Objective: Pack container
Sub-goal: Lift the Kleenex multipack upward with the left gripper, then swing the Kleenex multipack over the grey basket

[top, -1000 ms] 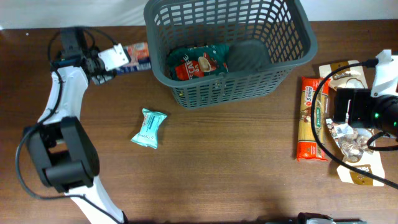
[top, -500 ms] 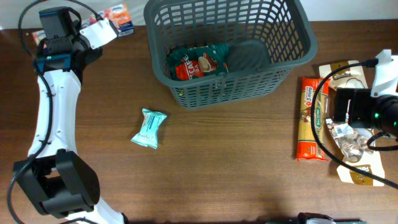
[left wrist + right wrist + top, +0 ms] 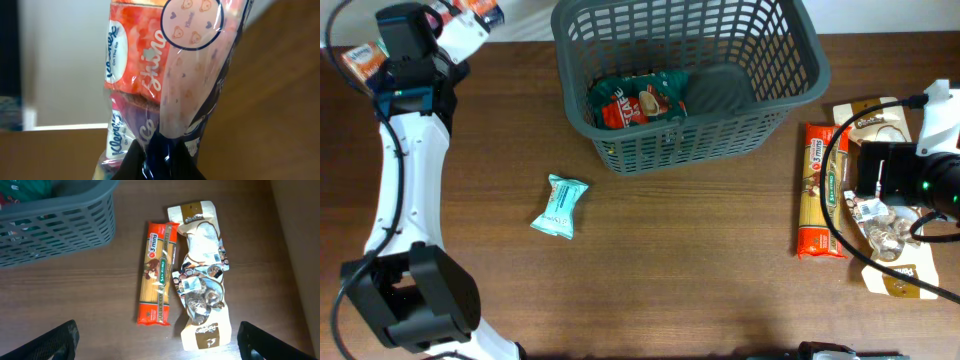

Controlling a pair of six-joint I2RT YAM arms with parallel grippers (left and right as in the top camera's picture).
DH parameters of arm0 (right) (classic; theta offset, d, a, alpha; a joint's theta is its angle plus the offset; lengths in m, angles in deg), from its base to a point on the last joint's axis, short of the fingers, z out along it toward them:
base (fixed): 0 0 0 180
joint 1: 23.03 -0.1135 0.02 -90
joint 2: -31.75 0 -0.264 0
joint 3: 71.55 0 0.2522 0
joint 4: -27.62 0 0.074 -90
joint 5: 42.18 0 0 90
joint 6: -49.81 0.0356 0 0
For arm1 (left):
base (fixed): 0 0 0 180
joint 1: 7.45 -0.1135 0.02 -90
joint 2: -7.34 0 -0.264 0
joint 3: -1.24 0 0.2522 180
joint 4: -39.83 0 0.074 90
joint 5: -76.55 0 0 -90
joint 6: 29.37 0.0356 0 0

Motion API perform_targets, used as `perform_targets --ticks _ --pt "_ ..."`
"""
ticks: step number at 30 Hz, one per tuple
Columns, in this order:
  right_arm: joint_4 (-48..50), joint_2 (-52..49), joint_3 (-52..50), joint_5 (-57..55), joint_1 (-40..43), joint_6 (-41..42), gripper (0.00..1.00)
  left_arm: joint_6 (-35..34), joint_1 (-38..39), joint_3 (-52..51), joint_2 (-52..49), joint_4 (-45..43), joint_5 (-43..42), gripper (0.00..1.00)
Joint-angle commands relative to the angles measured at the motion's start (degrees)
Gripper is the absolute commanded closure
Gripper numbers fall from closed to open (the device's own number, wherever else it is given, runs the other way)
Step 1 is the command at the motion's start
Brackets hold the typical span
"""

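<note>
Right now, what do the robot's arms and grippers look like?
Left arm: white links, black joints, thin black cable, teal mark near the wrist. Right arm: black housing, green light, looping black cables. Left gripper and right gripper: both dark-fingered.

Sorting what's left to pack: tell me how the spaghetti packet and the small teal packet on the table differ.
The spaghetti packet is long, narrow and orange-red; the teal packet is short and pale teal. The spaghetti packet lies right of the container, beside a cream pouch; the teal packet lies alone, off the container's near left corner. Both lie flat on the table, outside the container.
</note>
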Motion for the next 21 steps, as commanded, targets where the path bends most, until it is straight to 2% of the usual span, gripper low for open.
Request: perform_targets --ticks 1,10,17,21 --pt "0.0 0.3 0.7 -1.1 0.4 0.7 0.01 -2.1 0.1 1.3 6.1 -3.9 0.9 0.98" --pt "0.0 0.3 0.7 -1.1 0.4 0.7 0.01 -9.3 2.6 1.3 15.1 -12.1 1.2 0.98" --pt "0.0 0.3 0.7 -1.1 0.4 0.7 0.01 -15.2 8.2 1.3 19.3 -12.6 -2.8 0.98" --pt "0.0 0.3 0.7 -1.1 0.4 0.7 0.01 -15.5 12.9 1.3 19.3 -11.9 -5.4 0.98"
